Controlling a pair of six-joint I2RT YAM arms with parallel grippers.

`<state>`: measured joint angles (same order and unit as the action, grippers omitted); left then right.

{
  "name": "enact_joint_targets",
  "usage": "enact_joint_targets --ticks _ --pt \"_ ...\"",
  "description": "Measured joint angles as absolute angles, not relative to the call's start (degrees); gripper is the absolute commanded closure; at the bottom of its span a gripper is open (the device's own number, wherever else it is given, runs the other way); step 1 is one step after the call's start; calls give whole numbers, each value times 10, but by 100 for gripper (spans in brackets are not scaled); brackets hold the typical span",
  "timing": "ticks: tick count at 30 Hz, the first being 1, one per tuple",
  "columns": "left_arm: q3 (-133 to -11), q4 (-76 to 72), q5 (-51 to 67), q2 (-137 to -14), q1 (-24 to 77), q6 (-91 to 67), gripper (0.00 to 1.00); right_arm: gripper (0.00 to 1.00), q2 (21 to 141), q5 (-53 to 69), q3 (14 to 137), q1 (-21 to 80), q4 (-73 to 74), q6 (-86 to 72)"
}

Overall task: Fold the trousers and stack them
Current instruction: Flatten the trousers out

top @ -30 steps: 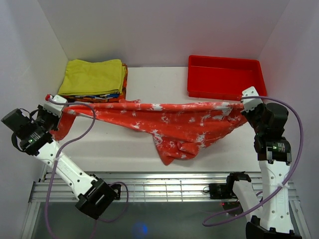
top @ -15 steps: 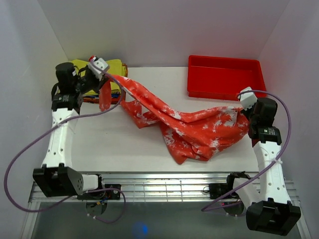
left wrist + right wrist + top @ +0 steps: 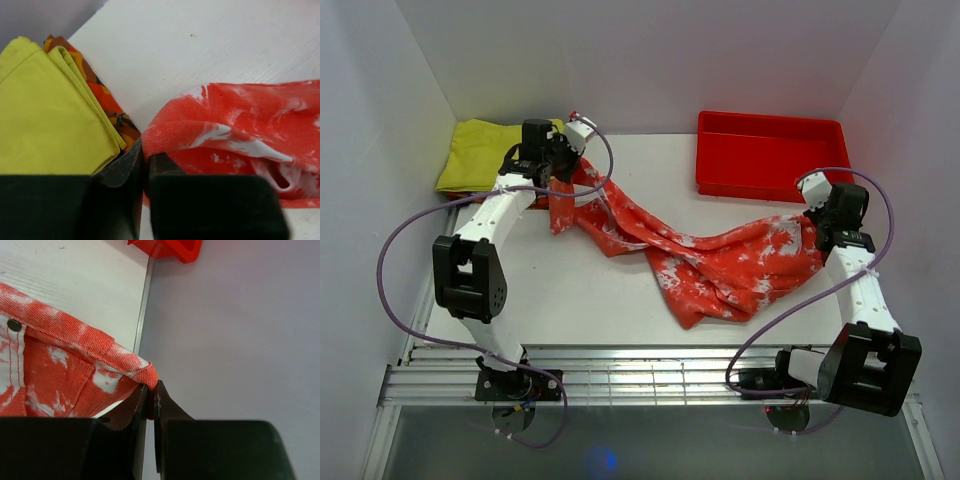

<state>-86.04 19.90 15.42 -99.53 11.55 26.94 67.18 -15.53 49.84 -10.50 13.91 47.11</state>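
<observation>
Far left: yellow folded garment (image 3: pixel 480 155) at the back corner. The left gripper (image 3: pixel 576 130) hangs just beside it, jaws almost together with a hem of the trousers (image 3: pixel 720 265) caught between them. The trousers lie slack and twisted, running diagonally across the table (image 3: pixel 570 295) to the right gripper (image 3: pixel 812 188), whose jaws are clamped on the waistband edge, just in front of the red tray (image 3: pixel 770 118). Judged step: first fold, cloth not yet flat. Next move calls for bringing both held ends together under even tension.

White table (image 3: pixel 570 290), trousers (image 3: pixel 720 265), red tray (image 3: pixel 765 190), yellow-topped stack (image 3: pixel 480 155)
</observation>
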Motion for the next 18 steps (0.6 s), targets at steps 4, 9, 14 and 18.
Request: enact_joint_targets --ticks 4,9,14,18 --pt "-915 269 152 -1032 117 274 38 92 717 -155 517 -107 132 466" --pt "-865 345 195 -966 116 336 25 92 759 -152 554 -107 133 451" --pt "-802 438 261 -879 119 421 28 92 788 -151 581 -107 136 435" --pt "-796 478 282 -888 134 476 34 92 804 -151 594 -107 140 424"
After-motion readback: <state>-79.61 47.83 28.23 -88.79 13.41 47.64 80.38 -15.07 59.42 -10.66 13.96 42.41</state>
